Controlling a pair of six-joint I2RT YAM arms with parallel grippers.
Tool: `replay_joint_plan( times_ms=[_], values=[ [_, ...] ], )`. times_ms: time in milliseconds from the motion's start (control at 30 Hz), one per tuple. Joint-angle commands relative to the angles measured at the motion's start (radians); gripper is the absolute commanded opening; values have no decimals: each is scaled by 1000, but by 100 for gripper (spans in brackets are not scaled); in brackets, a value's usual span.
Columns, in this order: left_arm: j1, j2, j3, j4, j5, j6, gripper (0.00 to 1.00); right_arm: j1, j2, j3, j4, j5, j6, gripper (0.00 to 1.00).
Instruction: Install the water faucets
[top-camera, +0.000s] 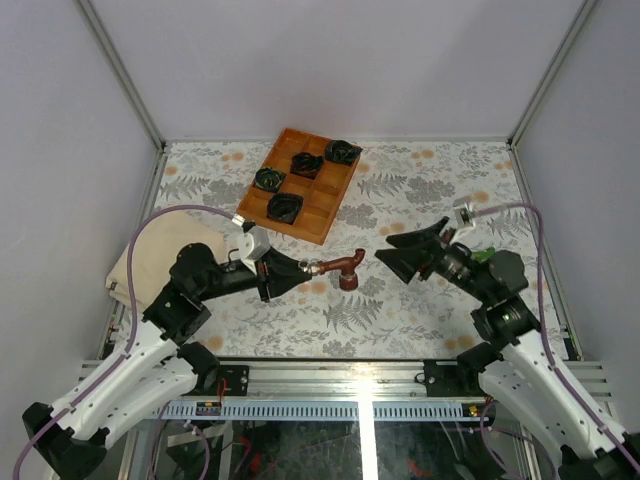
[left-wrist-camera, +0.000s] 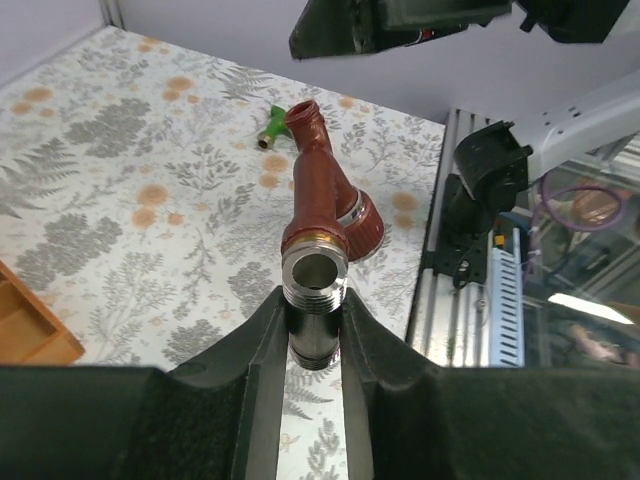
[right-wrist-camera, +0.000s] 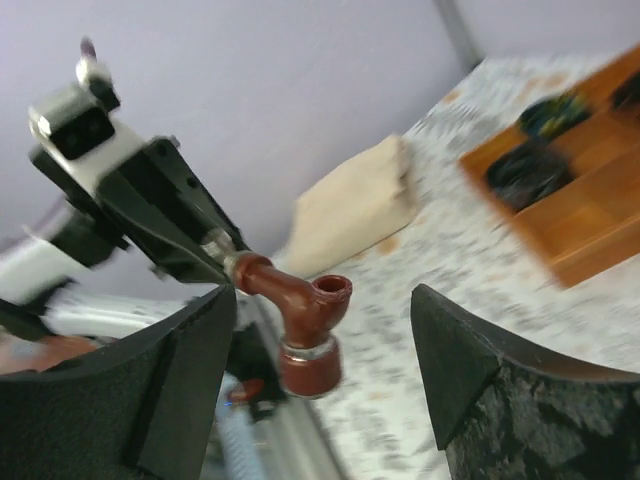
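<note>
The dark red-brown faucet (top-camera: 342, 267) is held by its silvery threaded end (left-wrist-camera: 313, 276) in my left gripper (top-camera: 306, 268), which is shut on it. The faucet's body (left-wrist-camera: 322, 195) points away toward the right arm. My right gripper (top-camera: 392, 250) is open, with its jaws wide apart and facing the faucet (right-wrist-camera: 305, 315) from a short distance without touching it. The bright green faucet (left-wrist-camera: 272, 127) lies on the table by the right arm and is partly hidden in the top view (top-camera: 484, 256).
A wooden tray (top-camera: 318, 205) with several black-and-green coiled bundles (top-camera: 285, 207) stands at the back left of the middle. A beige cloth (top-camera: 150, 262) lies at the left, behind the left arm. The metal rail (top-camera: 360, 375) runs along the near edge.
</note>
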Motion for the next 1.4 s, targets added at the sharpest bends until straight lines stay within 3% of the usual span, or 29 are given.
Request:
replay_joint_plan(
  times_ms=[0,167,333,467,767,933,1200,1367],
  values=[
    [24,39,101,27,18,-140,0,-1,-129,-62,61,22,-664,79],
    [105,141,257,-104,170,-248,0,0,-211,-91,25,-52,-1161,87],
    [201,244,347,-134,359,-420,0,0,-237,-66,-29,-41,-1400,92],
    [225,284,362,-116,408,-498,0,-1,-234,-56,-4,11,-1454,91],
    [234,331,377,-82,408,-609,0,2,-138,-7,-17,-83,-1613,87],
    [267,367,375,-46,419,-677,0,42,-76,38,-55,-58,-1676,86],
    [298,440,388,10,454,-732,0,291,91,82,-52,167,-1877,91],
    [309,459,386,1,477,-725,0,350,189,64,68,196,-1936,90]
  ],
)
